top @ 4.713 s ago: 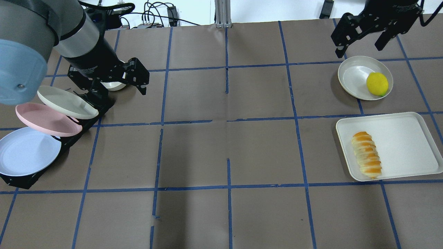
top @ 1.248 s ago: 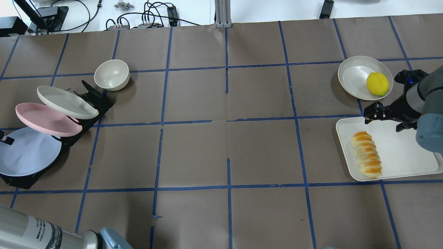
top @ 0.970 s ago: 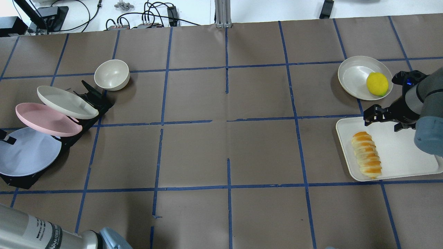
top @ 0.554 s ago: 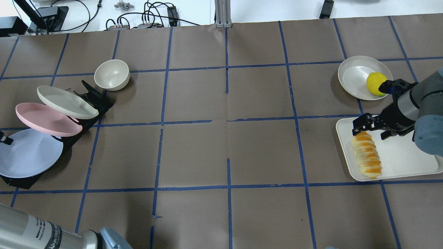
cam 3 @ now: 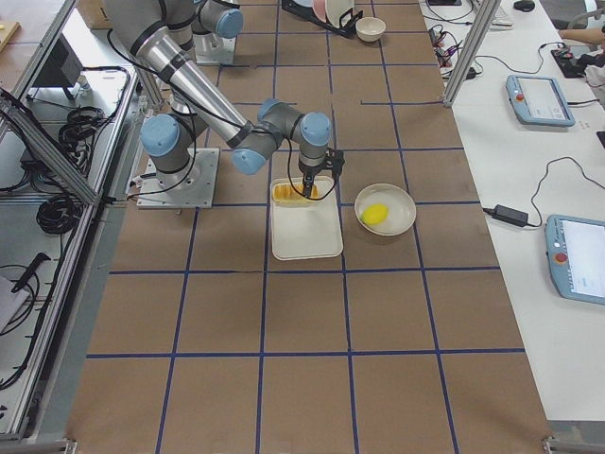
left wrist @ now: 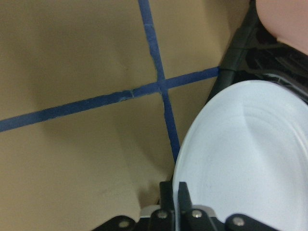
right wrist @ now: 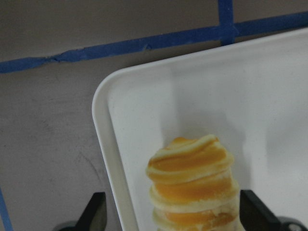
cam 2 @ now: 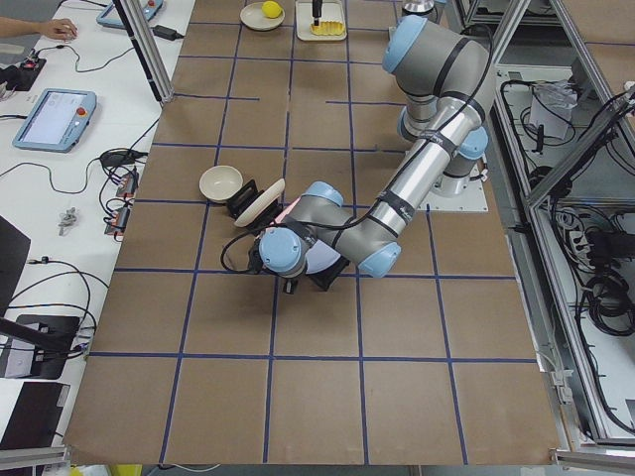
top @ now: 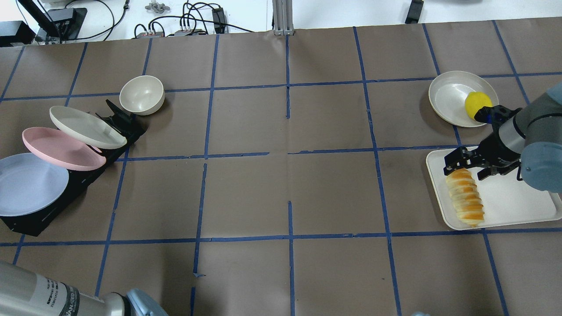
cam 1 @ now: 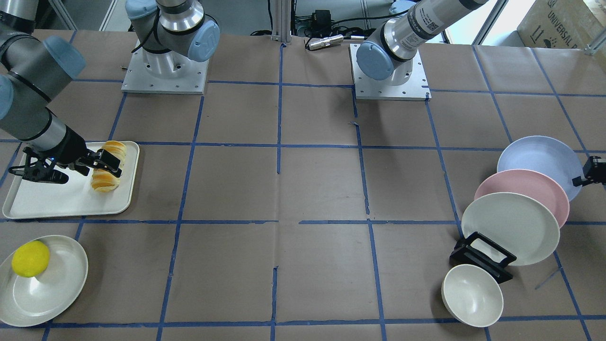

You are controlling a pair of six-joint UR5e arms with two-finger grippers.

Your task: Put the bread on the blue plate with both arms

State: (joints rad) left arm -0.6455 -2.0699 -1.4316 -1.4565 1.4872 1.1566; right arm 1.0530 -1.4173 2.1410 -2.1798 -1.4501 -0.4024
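Note:
The bread (top: 464, 197) is a striped orange and cream loaf lying on a white tray (top: 518, 202) at the right. My right gripper (top: 469, 166) is open, with one finger on each side of the loaf's far end; the right wrist view shows the bread (right wrist: 192, 183) between the fingers. The blue plate (top: 28, 184) leans in a black rack (top: 44, 215) at the left. My left gripper (cam 1: 587, 176) is out of the overhead view. It is shut on the blue plate's (left wrist: 240, 159) rim.
A pink plate (top: 61, 149) and a cream plate (top: 85, 127) lean in the same rack behind the blue one. A cream bowl (top: 142, 94) stands beyond the rack. A yellow ball (top: 476, 104) lies on a cream plate (top: 448, 96) beyond the tray.
My right gripper has come down from beyond the tray to straddle the bread's far end. The blue plate has shifted left and away in the rack. The bread has not moved.

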